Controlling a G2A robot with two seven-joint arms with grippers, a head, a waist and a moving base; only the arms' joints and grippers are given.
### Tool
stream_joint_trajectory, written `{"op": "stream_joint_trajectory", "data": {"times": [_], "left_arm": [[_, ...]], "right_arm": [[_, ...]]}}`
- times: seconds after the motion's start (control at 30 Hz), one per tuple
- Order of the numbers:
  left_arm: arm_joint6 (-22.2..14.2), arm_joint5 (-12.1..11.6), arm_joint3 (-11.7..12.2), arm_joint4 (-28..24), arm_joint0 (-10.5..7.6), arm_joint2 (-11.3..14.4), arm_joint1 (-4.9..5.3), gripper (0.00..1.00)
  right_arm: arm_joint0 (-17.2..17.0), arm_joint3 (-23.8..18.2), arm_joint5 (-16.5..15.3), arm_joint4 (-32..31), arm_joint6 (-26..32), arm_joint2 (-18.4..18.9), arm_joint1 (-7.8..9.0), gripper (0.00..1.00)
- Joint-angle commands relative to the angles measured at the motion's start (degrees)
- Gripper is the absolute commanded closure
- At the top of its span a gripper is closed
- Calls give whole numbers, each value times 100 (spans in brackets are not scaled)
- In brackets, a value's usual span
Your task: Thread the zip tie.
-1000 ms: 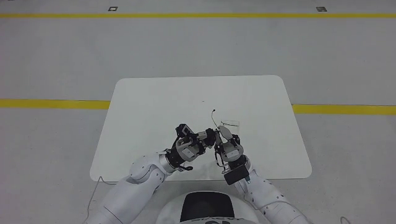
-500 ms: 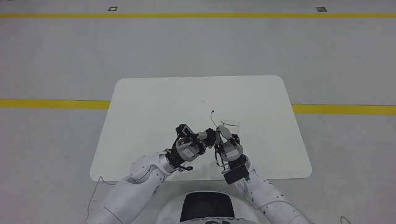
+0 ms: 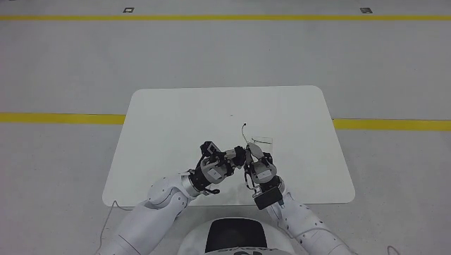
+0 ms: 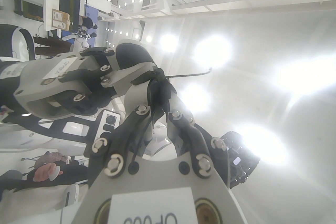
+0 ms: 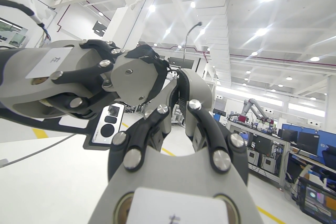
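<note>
the left pincer [image 4: 158, 89] and right pincer [image 5: 180, 76] are clamped together on the zip tie [image 5: 184, 50], held above the counter [image 3: 176, 128]. only its free end has been shifted slightly; threading is judged barely advanced.

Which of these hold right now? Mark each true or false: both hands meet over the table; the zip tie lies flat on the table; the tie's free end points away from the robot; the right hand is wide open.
1. The left hand and right hand meet over the table: true.
2. The zip tie lies flat on the table: false; it sticks out from the hands, off the surface.
3. Its free end points away from the robot: true.
4. The right hand is wide open: false; it is shut on the zip tie.
</note>
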Motion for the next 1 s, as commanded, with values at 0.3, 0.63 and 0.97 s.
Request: {"op": "stream_joint_trajectory", "data": {"times": [0.3,0.63,0.97], "left_arm": [[-13,-5,23,-40,-13,-10,-4,100],[44,-205,122,155,3,-186,27,100],[90,-223,-75,82,124,-166,27,100]], "right_arm": [[-83,14,-82,0,-90,82,20,94],[-422,-578,-1207,0,-50,485,325,55],[-737,-1209,-2154,111,457,873,510,0]]}}
